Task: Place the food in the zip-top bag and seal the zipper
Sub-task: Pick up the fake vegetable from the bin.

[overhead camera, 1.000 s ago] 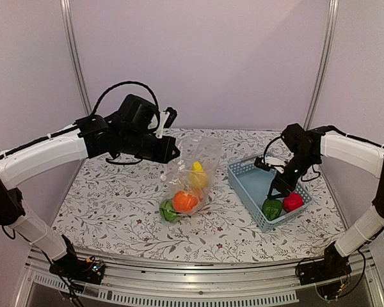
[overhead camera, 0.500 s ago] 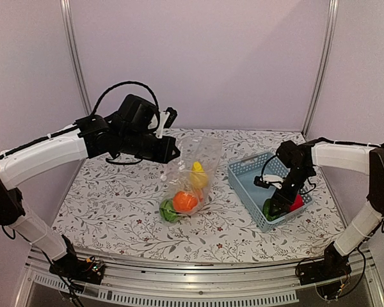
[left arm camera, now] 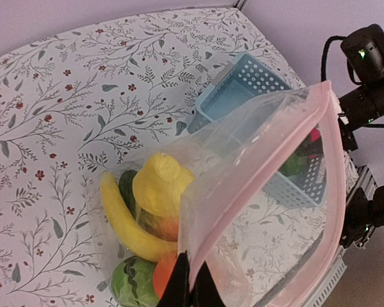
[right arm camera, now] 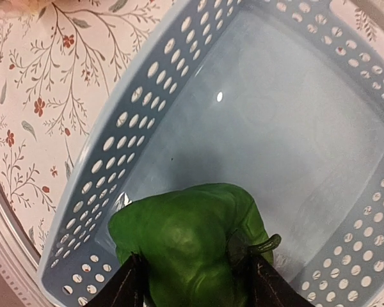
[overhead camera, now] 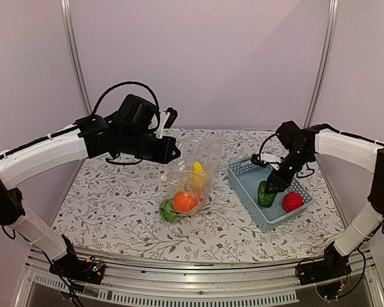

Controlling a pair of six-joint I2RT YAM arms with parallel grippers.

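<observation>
Loading step: right fingers clamped on the green pepper above the basket; apple inside. Left fingers pinch the bag by its pink strip, mouth open. Next, probably: pepper into the mouth.

In the right wrist view, the bottom edge crops the right pincer to its finger ends and cuts off the near part of the green pepper clamped between them. In the left wrist view, only the tip of the left pincer shows, nipping the zip-top bag at its zipper. The watermelon is cropped below. The red apple is a sliver behind the bag.
</observation>
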